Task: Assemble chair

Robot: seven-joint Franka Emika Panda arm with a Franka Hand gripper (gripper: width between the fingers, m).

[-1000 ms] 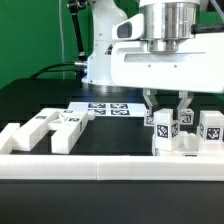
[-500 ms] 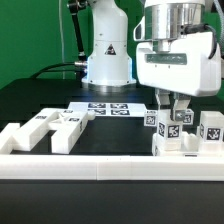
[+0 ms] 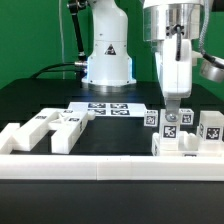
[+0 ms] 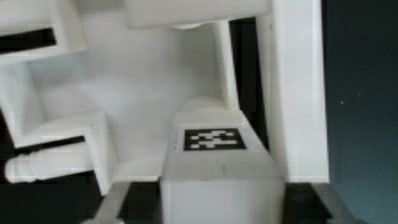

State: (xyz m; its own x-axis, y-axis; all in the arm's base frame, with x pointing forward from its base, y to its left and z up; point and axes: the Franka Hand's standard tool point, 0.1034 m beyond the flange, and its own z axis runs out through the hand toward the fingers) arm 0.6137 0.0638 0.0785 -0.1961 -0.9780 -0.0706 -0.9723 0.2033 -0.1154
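The chair is in loose white tagged parts. A cluster (image 3: 188, 140) stands at the exterior view's right, with an upright tagged piece (image 3: 170, 127) in it. My gripper (image 3: 171, 112) hangs straight above that piece, seen edge-on. In the wrist view the tagged piece (image 4: 217, 140) lies between my gripper's (image 4: 222, 205) jaws, with the fingers (image 4: 121, 200) pressed against it. The gripper is closed on the piece. A larger white part (image 4: 125, 80) lies beyond the piece.
More white chair parts (image 3: 58, 126) lie at the exterior view's left. The marker board (image 3: 108, 108) lies flat behind them. A long white border rail (image 3: 110, 168) runs along the front. The robot base (image 3: 108, 60) stands at the back.
The hand has turned around its vertical axis, from broadside to edge-on, and has shifted slightly right above the tagged piece. The gripped piece has turned with the hand; the other parts have not moved.
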